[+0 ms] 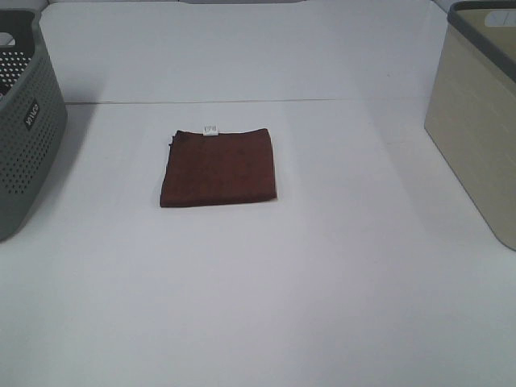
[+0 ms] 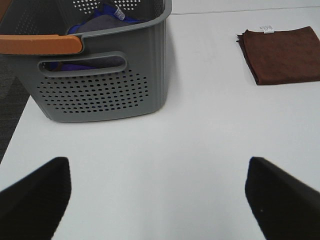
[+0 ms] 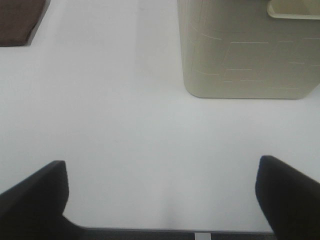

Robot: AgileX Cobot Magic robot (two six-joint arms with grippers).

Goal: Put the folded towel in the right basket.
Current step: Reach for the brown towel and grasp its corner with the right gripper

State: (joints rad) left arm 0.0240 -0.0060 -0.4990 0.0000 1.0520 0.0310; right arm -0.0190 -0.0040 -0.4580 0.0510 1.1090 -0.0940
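A folded dark red towel (image 1: 218, 168) with a small white tag lies flat on the white table, left of centre. It also shows in the left wrist view (image 2: 281, 55) and as a corner in the right wrist view (image 3: 20, 20). The beige right basket (image 1: 476, 121) stands at the table's right edge, also in the right wrist view (image 3: 250, 50). Neither arm shows in the high view. My left gripper (image 2: 157, 200) is open and empty, well short of the towel. My right gripper (image 3: 160, 200) is open and empty, short of the beige basket.
A grey perforated basket (image 1: 24, 129) stands at the left edge; in the left wrist view (image 2: 100, 75) it holds blue and grey cloth and has an orange handle (image 2: 40, 44). White table (image 1: 322, 282) surrounds the towel.
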